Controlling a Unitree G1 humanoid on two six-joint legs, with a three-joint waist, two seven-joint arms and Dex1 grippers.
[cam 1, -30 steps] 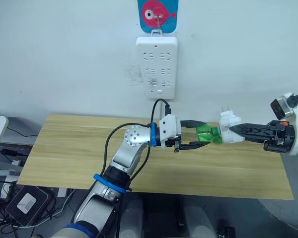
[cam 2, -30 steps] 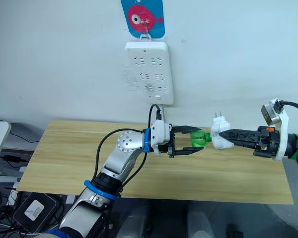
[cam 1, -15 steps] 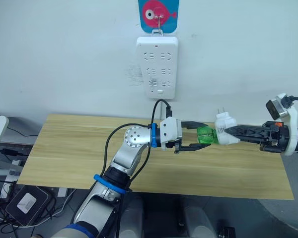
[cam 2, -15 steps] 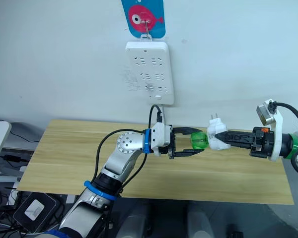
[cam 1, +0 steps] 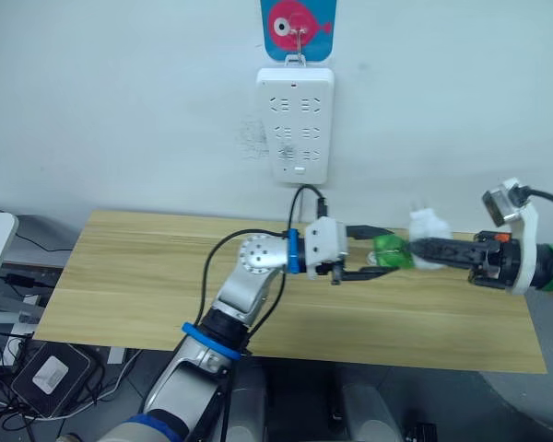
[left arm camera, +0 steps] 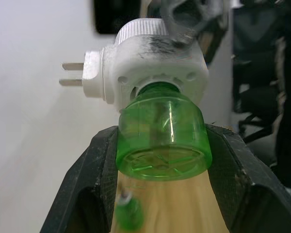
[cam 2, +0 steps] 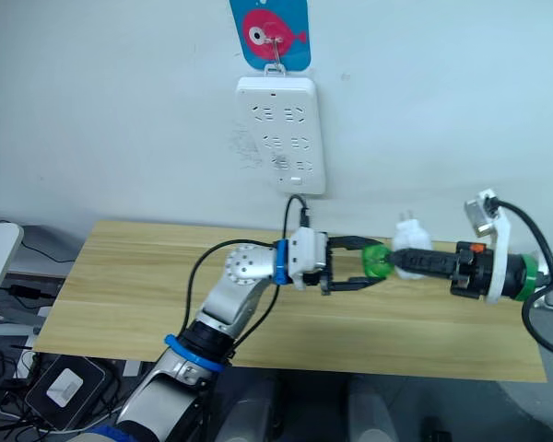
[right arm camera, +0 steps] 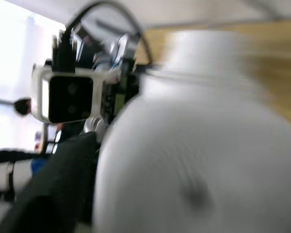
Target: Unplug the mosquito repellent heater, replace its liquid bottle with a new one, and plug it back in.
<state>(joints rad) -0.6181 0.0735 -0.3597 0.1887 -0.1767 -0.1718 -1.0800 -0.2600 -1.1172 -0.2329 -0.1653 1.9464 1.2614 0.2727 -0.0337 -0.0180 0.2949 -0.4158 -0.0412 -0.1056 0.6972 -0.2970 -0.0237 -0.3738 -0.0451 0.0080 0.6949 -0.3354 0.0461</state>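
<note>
My right gripper is open at the unplugged small white rounded plastic heater [left arm camera: 155, 60]; my left gripper [left arm camera: 160, 160] pinches its translucent green bottle [left arm camera: 161, 141], not yet removed.

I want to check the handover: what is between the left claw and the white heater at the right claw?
The green bottle, seated in the heater. The left claw has its fingers on both sides of it, as the left wrist view shows.

Silver-grey left arm with round ribbed elbow joint, blue rings, looping black cable, white wrist block and left gripper [cam 1: 376, 259] of black fingers; right gripper [cam 1: 422, 248] black, white wrist bracket, green ring, black cable.
</note>
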